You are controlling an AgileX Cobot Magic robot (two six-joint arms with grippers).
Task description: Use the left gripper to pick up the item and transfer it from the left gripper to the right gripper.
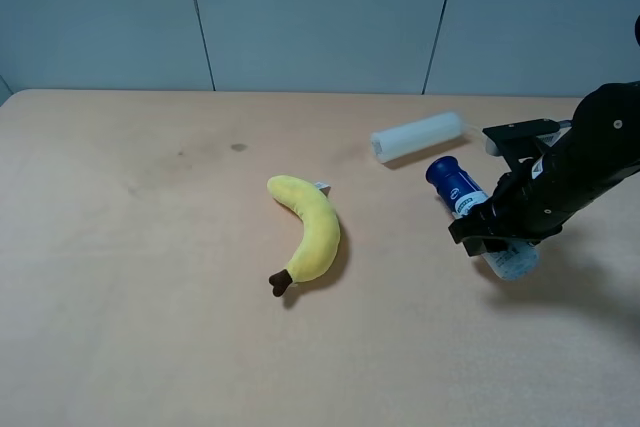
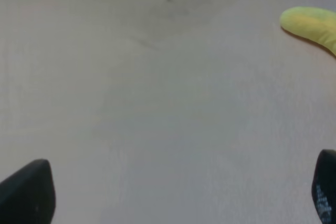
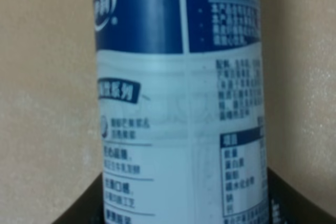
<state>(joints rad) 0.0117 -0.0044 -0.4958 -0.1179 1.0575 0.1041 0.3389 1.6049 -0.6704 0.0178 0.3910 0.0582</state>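
The item, a slim can (image 1: pixel 462 188) with a dark blue top and a white printed lower body, lies slanted in my right gripper (image 1: pixel 497 232) at the right of the table. Its blue cap sticks out toward the back left and its white end toward the front. In the right wrist view the can (image 3: pixel 178 103) fills the frame, with a dark finger against each side at the bottom. My left gripper (image 2: pixel 178 198) is open and empty over bare table, shown only in its wrist view. It is out of the exterior view.
A yellow plush banana (image 1: pixel 310 232) lies near the table's middle, and its tip shows in the left wrist view (image 2: pixel 310 24). A plain white tube (image 1: pixel 418 135) lies behind the can. The tan table (image 1: pixel 150 277) has a few faint dark spots at the back left.
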